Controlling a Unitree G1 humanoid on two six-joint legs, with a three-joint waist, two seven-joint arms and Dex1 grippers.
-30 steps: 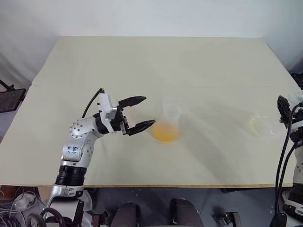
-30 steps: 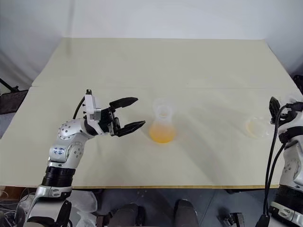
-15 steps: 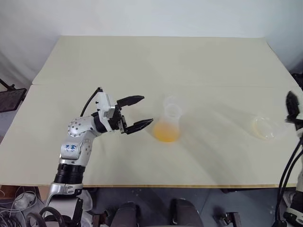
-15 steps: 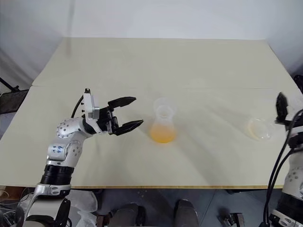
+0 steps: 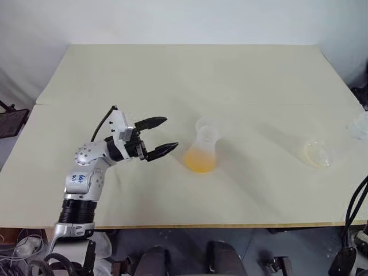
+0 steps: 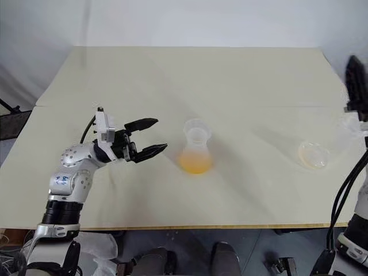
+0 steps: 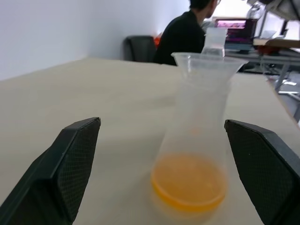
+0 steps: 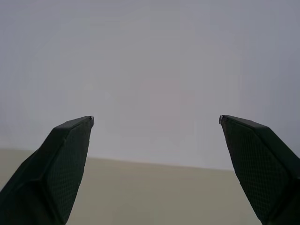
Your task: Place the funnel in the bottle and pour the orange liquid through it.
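A clear conical flask [image 5: 203, 148] with a flared lip stands mid-table, with the orange liquid [image 5: 201, 163] pooled in its base. My left gripper [image 5: 171, 133] is open just left of it, pointing at it without touching; the left wrist view shows the flask [image 7: 197, 140] between and beyond the fingers. Far right on the table stands a small clear vessel with a wide round rim, the bottle [image 5: 318, 153]. I cannot tell the funnel apart from it. My right gripper [image 8: 156, 119] is open and empty, raised above the table's right edge, one finger [image 6: 356, 86] showing.
The pale table [image 5: 190, 75] has a seam running across it. A faint clear shape [image 5: 361, 123] lies at the table's right edge. Beyond that end a person in a dark top [image 7: 185, 35] sits at a desk with a screen.
My right gripper has lifted up and away from the clear vessel at the right. My left gripper has drawn back slightly from the flask. The flask has not moved.
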